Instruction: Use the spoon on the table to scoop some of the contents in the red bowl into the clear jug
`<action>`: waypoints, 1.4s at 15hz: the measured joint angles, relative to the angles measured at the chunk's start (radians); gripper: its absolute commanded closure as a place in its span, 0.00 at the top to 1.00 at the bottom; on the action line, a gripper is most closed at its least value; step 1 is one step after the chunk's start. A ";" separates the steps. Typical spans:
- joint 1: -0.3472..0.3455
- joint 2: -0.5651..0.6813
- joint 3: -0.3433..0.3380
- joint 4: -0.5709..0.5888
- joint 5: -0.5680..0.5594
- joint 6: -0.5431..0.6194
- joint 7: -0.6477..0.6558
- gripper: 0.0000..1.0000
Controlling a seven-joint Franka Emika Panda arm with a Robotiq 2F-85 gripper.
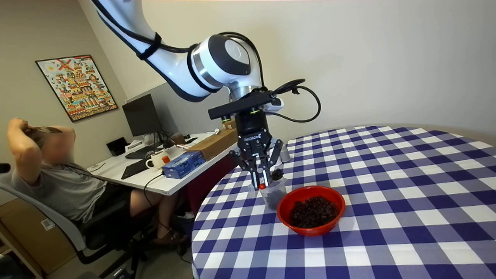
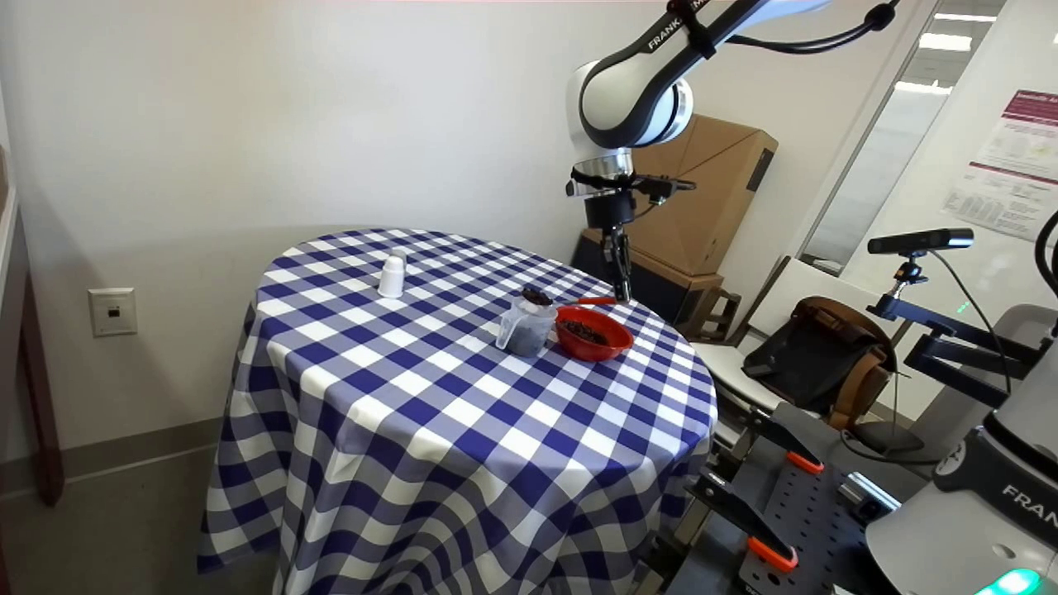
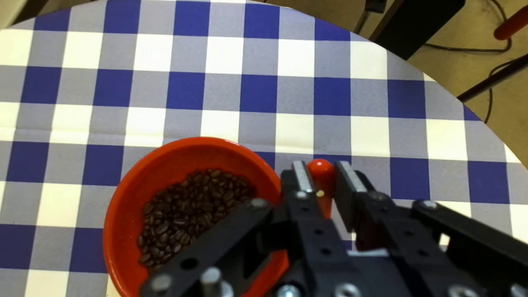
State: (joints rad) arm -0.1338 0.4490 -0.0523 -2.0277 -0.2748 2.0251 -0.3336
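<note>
The spoon's red-orange handle [image 2: 597,301] is clamped between the fingers of my gripper [image 3: 321,169], its rounded end showing in the wrist view. In an exterior view the spoon reaches out sideways, roughly level, past the red bowl [image 2: 607,351]. A dark heap [image 2: 536,295] on its end covers the metal and sits over the mouth of the clear jug [image 2: 517,326]; whether the spoon touches the jug's rim I cannot tell. The jug's lower part looks dark inside. Brown contents [image 3: 194,210] lie in the red bowl, right beside the jug. The wrist view does not show the jug.
White cups [image 2: 392,281] stand farther off on the checkered table [image 2: 463,413]. A desk [image 1: 170,186] with a monitor and boxes adjoins the table in an exterior view, where a seated person [image 1: 66,193] shows. Cardboard boxes [image 2: 702,198] are stacked behind the arm.
</note>
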 measured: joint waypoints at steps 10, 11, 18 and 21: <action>0.033 -0.018 0.001 -0.066 -0.125 0.100 0.000 0.07; 0.034 -0.022 0.001 -0.072 -0.143 0.115 0.000 0.07; 0.035 -0.052 -0.008 -0.124 -0.266 0.208 0.001 0.07; 0.038 -0.066 -0.014 -0.147 -0.313 0.232 0.006 0.07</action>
State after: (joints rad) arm -0.0956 0.3828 -0.0665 -2.1743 -0.5876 2.2573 -0.3275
